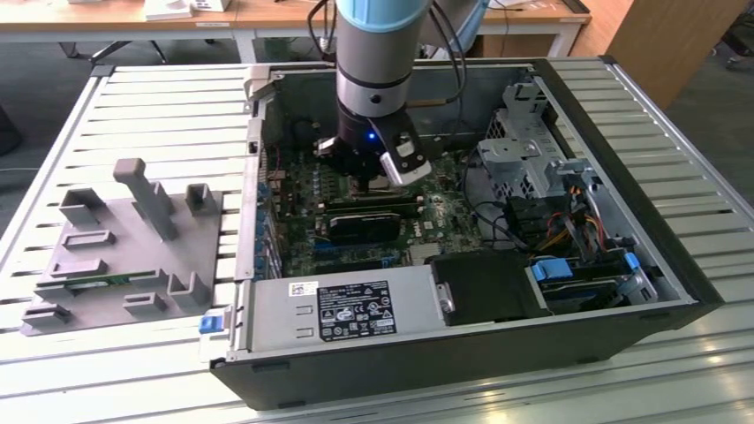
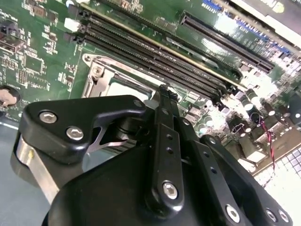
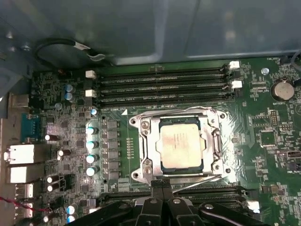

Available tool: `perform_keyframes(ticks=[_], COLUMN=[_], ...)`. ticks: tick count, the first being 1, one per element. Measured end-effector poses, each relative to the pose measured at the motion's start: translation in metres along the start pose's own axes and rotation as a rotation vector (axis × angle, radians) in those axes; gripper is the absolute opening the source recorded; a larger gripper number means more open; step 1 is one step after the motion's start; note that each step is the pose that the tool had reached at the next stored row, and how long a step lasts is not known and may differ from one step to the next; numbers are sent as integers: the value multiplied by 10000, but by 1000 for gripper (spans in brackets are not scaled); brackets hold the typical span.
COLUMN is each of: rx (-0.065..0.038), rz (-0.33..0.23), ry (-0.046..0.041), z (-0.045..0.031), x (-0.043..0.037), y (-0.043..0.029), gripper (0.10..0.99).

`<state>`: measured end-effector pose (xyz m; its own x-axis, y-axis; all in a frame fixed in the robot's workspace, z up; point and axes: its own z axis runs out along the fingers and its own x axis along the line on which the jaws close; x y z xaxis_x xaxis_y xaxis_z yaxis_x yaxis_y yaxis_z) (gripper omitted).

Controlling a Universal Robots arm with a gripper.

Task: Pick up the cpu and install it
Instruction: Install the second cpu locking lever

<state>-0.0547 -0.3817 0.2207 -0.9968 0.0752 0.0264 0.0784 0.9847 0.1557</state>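
Cpu (image 3: 179, 143) looks already seated in the socket (image 3: 146, 146) mid-motherboard, and the gripper (image 3: 162, 184) hangs just above its edge, fingers together, holding nothing.

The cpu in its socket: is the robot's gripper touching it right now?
Apart. In the first wrist view the cpu lies flat in the socket frame, its silver top bare, and the gripper tips stop at the frame's edge.

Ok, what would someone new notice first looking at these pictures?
Probably the arm reaching down into the open computer case, its gripper low over the motherboard. In the first wrist view, the shiny cpu lies in its socket frame, between rows of memory slots.
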Motion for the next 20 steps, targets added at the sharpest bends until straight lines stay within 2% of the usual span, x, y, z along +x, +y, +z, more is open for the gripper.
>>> perform_keyframes(ticks=[2,9,13,20], rx=[-79,-241,-438,-664], rz=[0,-5,-5,-11], ry=[6,20,35,53], z=[9,63,92,153], x=[14,79,78,135], y=[-23,-92,-139,-189], gripper=[106,106,106,106])
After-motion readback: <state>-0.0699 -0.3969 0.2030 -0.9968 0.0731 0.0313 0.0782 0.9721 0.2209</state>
